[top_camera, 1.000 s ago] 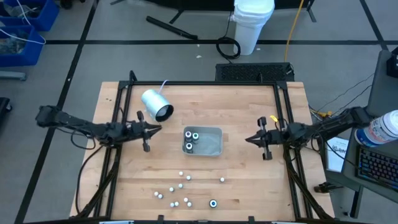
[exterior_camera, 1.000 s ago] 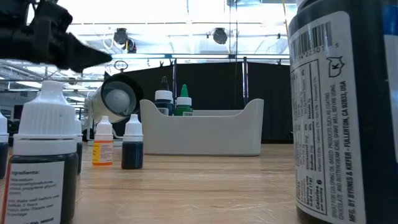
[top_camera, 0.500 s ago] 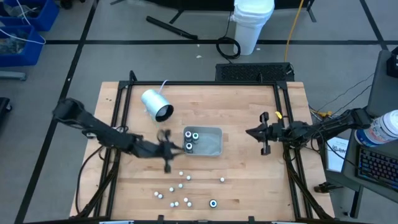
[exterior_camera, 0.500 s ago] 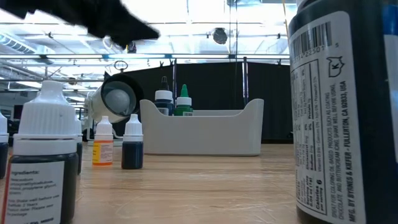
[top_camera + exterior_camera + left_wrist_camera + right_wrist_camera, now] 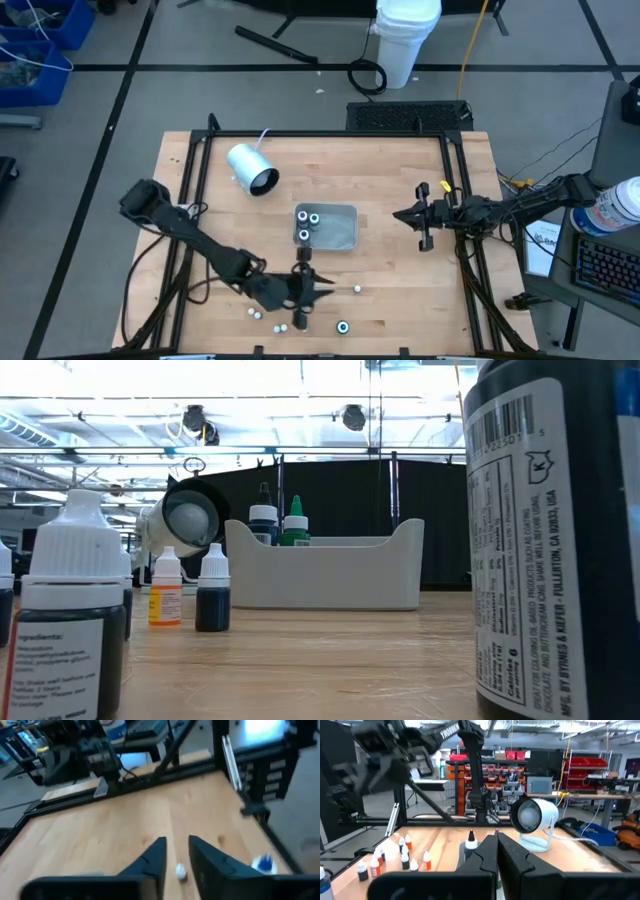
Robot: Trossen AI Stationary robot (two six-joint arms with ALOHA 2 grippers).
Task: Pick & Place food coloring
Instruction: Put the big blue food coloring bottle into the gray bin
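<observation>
Several tiny food coloring bottles point(image 5: 282, 327) stand scattered on the wooden table near its front edge. Three more stand in the grey tray point(image 5: 345, 240) at the middle. My left gripper point(image 5: 330, 290) hovers high over the scattered bottles, pointing toward the table's right edge. Its fingers point(image 5: 177, 855) are open by a narrow gap and touch nothing. Just ahead of them stands a white-capped bottle point(image 5: 180, 872), the same bottle point(image 5: 357, 289) seen from above. My right gripper point(image 5: 400, 216) waits shut, right of the tray, holding nothing.
A white-and-grey cylinder point(image 5: 252, 168) with a cord lies at the far left of the table. A blue-topped bottle point(image 5: 263, 863) stands near the front edge. Black frame rails point(image 5: 195, 190) run along the table's sides. In the low view, big near bottles point(image 5: 555, 540) block the right.
My left arm has swung fast from beside the cylinder at the table's left toward the near edge and the right. It passed in front of the tray and now hangs over the scattered bottles. No bottle has moved.
</observation>
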